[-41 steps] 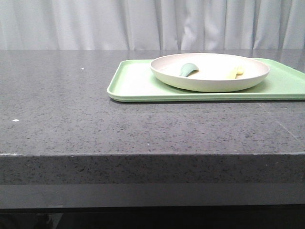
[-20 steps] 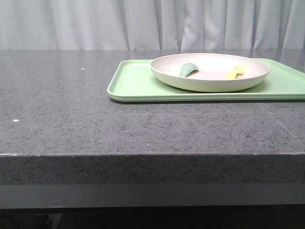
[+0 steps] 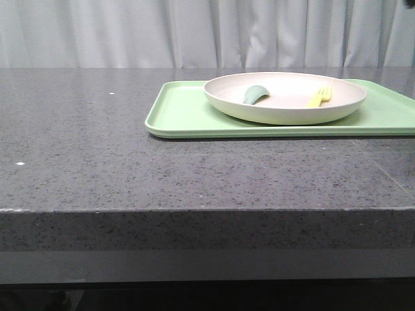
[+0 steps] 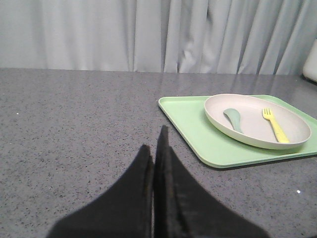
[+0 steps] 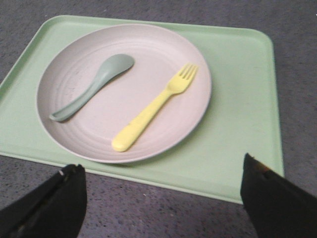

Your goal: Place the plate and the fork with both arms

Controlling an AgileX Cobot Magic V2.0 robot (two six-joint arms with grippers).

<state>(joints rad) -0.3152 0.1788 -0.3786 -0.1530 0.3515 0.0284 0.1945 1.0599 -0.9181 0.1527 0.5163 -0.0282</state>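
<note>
While only the right arm's fingertips show up in the front view, we can read both arms off the wrist cams. The left end effector (image 4: 154, 148) has its two dark fingers pressed together with basically no gap, holding nothing, hanging over bare grey speckled counter (image 3: 97, 162) short of the tray's near left corner. The right end effector (image 5: 166, 198) is spread wide, one finger (image 5: 54, 198) off each side of the picture, nothing between them, and it's looking down at the tray from above its near edge.

The plate (image 3: 285, 111) sits on the light green tray (image 3: 181, 116), roughly in the middle of the part we can see from the front, and the tray itself lies toward the counter's right side, running off the right edge of the front view. From the right wrist cam the plate (image 5: 74, 74) sits nearer one short end of the tray (image 5: 237, 99), leaving a wide bare strip at the other end.

The yellow fork (image 5: 153, 106) lies flat inside the plate, tines pointing toward the far rim, handle toward the near rim. In the front view the fork (image 3: 320, 97) is in the plate's right half. The teal spoon (image 5: 94, 84) lies beside it in the other half, not touching it, bowl end toward the far rim too. Pale curtains (image 3: 194, 32) hang behind the counter's back edge.
</note>
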